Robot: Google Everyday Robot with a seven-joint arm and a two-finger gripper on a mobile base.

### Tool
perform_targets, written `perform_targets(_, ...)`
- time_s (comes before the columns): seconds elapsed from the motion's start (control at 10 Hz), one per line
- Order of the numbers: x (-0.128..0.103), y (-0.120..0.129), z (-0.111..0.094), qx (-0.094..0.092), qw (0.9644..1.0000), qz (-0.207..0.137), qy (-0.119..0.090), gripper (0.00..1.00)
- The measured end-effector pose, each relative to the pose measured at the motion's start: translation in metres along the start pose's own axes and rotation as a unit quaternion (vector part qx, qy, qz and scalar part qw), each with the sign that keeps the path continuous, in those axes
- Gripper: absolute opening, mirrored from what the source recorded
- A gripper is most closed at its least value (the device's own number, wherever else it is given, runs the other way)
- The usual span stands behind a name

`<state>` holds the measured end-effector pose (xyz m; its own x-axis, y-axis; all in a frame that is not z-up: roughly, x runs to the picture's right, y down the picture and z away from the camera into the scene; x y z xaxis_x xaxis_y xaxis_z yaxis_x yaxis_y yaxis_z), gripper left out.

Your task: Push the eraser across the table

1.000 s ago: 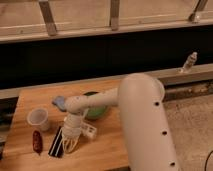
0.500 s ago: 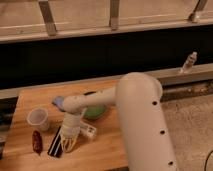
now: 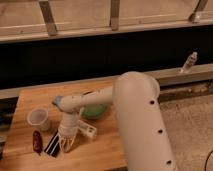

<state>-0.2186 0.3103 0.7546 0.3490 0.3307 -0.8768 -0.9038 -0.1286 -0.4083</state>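
Near the front-left corner of the light-brown wooden butcher-block table lies a dark red oblong packet; just beside it, to its right, the flat black striped eraser rests close to the front edge. The cream two-finger gripper stands over the eraser's right side, about as high as a second ago; whether it is clenched cannot be told. The eraser has scarcely shifted, so the push appears barely begun. A white bottle lies just beside the gripper.
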Motion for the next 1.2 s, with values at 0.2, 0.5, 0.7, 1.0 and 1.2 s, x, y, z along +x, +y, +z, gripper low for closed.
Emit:
perform_targets(0.2, -0.005, 0.017, -0.007, 0.026, 0.9996, -0.013, -0.005, 0.00)
perform_targets(0.5, -0.028, 0.071, -0.019, 0.072, 0.9962, -0.047, -0.011, 0.00)
perform_targets(0.7, -0.033, 0.111, -0.037, 0.108, 0.9910, -0.075, -0.024, 0.00)
perform_targets(1.0, -0.026, 0.120, -0.055, 0.118, 0.9887, -0.073, -0.057, 0.00)
perform_targets(1.2, -0.007, 0.111, -0.069, 0.116, 0.9874, -0.064, -0.087, 0.00)
